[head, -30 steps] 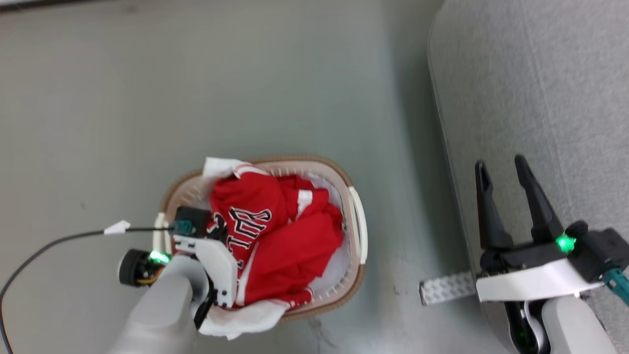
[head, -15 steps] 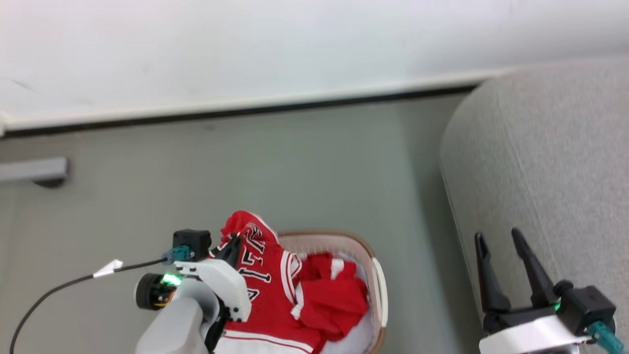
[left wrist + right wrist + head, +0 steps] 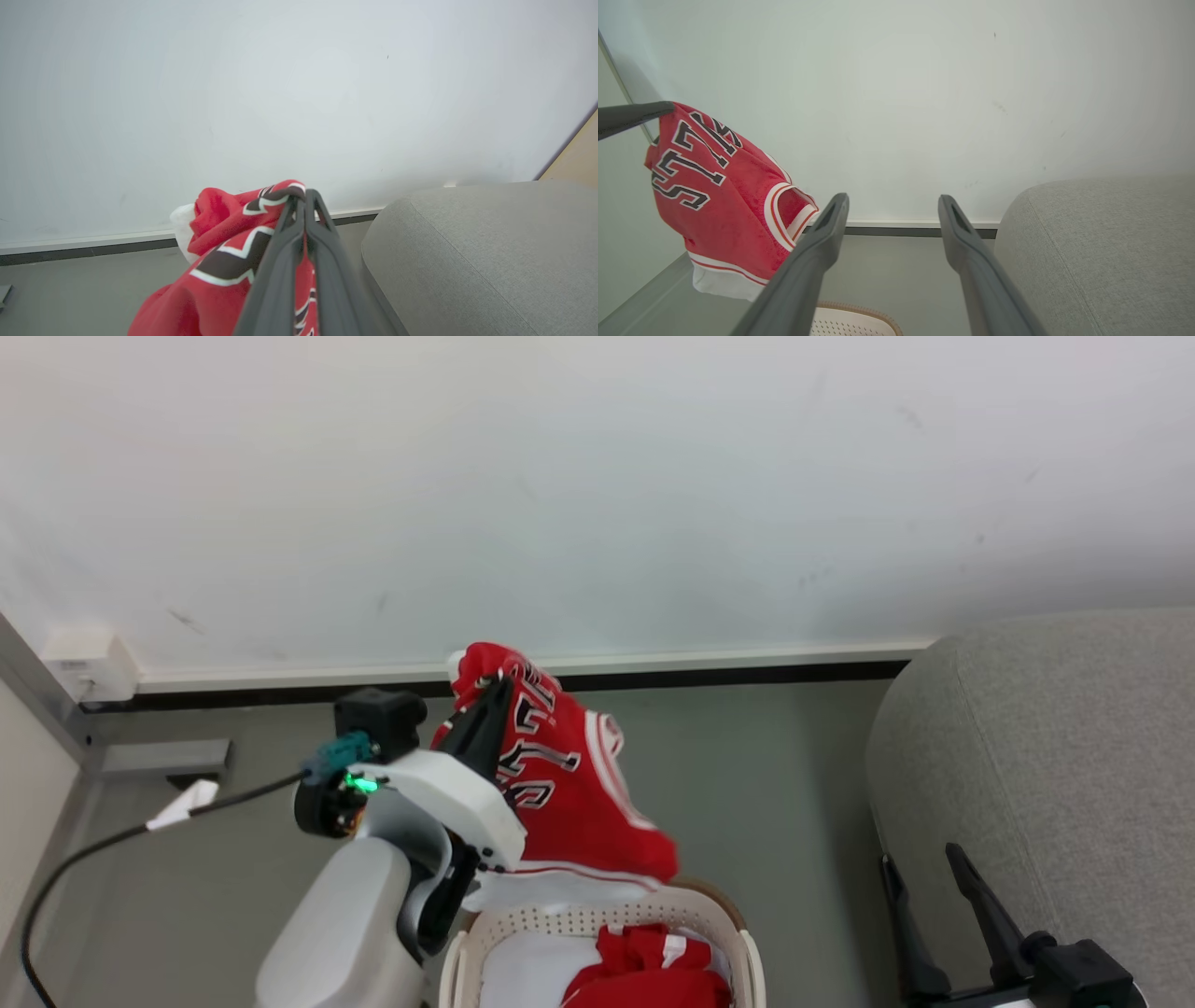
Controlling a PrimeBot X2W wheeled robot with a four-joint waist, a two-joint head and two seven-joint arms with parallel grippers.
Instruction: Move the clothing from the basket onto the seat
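One jersey (image 3: pixel 569 793) has risen above basket (image 3: pixel 579 919), left fingers (image 3: pixel 481 728) pinching it; right fingers (image 3: pixel 817 247) spread.

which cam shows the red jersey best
The right wrist view: the jersey hangs open side-on, lettering and white hem clear. The head view has it partly behind the left gripper; the left wrist view, a bunched fold up close.

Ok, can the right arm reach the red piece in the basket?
Probably yes. The right gripper is open and empty, bare floor lies between it and the basket, and the red piece sits uncovered. The jersey in the left gripper hangs over the far rim.
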